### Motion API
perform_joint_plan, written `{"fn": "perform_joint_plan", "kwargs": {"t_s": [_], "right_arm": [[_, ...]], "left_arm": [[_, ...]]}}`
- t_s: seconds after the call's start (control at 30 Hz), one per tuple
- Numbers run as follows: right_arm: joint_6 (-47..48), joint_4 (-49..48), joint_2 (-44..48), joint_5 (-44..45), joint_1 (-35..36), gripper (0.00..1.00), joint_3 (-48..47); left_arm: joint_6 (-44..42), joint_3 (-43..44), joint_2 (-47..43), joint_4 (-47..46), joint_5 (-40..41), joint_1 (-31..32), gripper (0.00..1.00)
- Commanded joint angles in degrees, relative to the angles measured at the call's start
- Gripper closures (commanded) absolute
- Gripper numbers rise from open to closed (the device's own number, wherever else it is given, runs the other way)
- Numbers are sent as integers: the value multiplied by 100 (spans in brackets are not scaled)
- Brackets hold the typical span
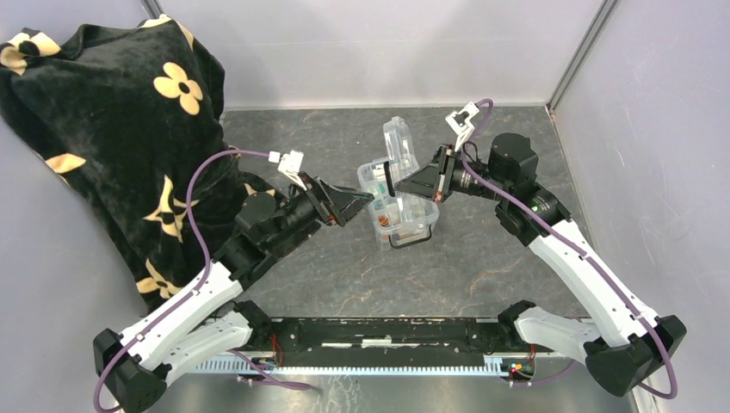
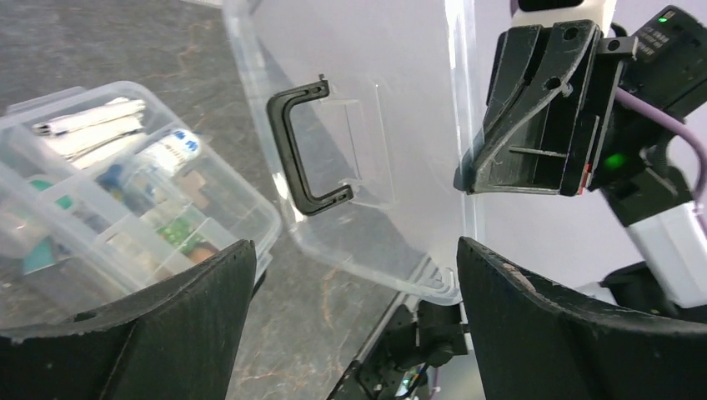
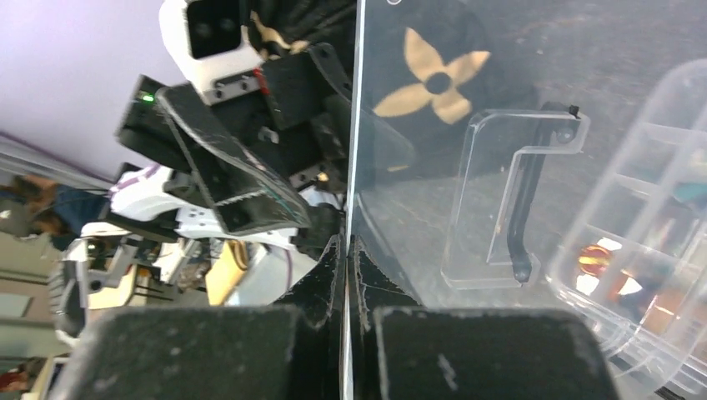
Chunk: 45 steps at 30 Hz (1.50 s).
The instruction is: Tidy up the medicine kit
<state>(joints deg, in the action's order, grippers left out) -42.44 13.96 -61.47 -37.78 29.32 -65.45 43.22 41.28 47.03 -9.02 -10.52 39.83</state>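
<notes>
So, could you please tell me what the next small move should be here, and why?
Probably the right pincer should hand the medicine kit's lid over to the left one. It is shut on the upright lid's edge, the tray inside looks stocked, and the open left pincer holds nothing.

readable text: none
packets in the medicine kit: printed marks, too blurred to read
black cloth: yellow flower motifs only, not lettering

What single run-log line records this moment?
lid: upright | right end effector: shut on lid | left end effector: open by medicine kit
</notes>
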Motion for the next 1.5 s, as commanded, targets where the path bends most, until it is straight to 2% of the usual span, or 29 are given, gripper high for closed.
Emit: {"fn": "perform_joint_plan", "kwargs": {"t_s": [0.0, 0.23, 0.47, 0.63, 0.9, 1.17, 1.3, 1.37, 1.47], "right_arm": [[-1019, -1525, 213, -364, 66, 100, 116], [-1964, -2670, 350, -625, 97, 100, 539], [-2140, -2770, 452, -646, 104, 100, 492], [-2159, -2747, 511, -695, 106, 100, 531], [-2116, -2657, 572, -678, 106, 100, 596], [-1820, -2304, 591, -520, 105, 100, 583], [-1263, -1699, 539, -385, 109, 100, 333], [-767, -1048, 463, -213, 101, 99, 66], [39, -28, 363, 279, 88, 82, -410]], "left_arm": [[499, -146, 41, -1263, -498, -4, 6], [389, -91, 250, -1453, -691, 1, 10], [120, 270, 708, -1421, -692, -9, 18], [210, 346, 916, -1780, -764, -10, 23], [518, 255, 1104, -2602, -1106, -10, 49], [555, 319, 1197, -2605, -1280, -8, 77], [368, 411, 1136, -2074, -1073, -7, 96], [199, 557, 1117, -1504, -796, -4, 98], [44, 865, 1060, -655, -357, -10, 98]]}}
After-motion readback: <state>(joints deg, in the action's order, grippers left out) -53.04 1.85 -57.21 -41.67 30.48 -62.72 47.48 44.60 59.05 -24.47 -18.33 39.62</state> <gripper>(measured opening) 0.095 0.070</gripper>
